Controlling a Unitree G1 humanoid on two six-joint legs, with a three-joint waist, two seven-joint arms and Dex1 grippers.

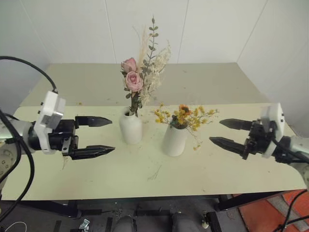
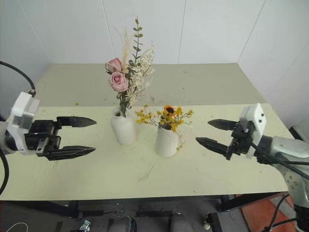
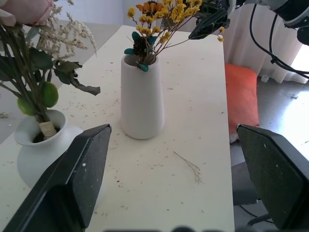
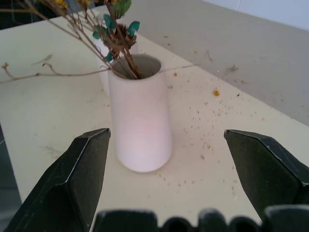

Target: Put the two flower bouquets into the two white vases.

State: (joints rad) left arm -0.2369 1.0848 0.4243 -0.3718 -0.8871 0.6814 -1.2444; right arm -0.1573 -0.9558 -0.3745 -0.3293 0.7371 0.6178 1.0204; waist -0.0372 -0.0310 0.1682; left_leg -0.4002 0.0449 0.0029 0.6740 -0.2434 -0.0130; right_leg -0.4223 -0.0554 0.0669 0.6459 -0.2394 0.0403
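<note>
Now both your hands are empty, fingers wide apart: left hand [image 1: 92, 137], right hand [image 1: 231, 132]. The bushy pink rose bunch [image 1: 141, 77] stands in the white bottle-shaped vase [image 1: 131, 126]. The thin yellow-orange sprig [image 1: 186, 117] sits in the white cone-shaped vase [image 1: 174, 140], both on the pale surface [image 1: 87, 179]. Stems look light and snappy; hold them low.

Beyond the left gripper's [image 3: 181, 181] two wide-apart black fingers [image 3: 72, 181] stands a matte white tapered vase [image 3: 141, 99] holding a thin sprig of tiny yellow-orange flowers [image 3: 161, 17]. Beside it, apart, a rounded white bottle-shaped vase [image 3: 34, 152] holds the green-leaved stems of a pink rose bunch [image 3: 31, 58]. Both stand on a pale, crumb-speckled table [image 3: 193, 96], where a loose dry twig [image 3: 189, 166] lies.
</note>
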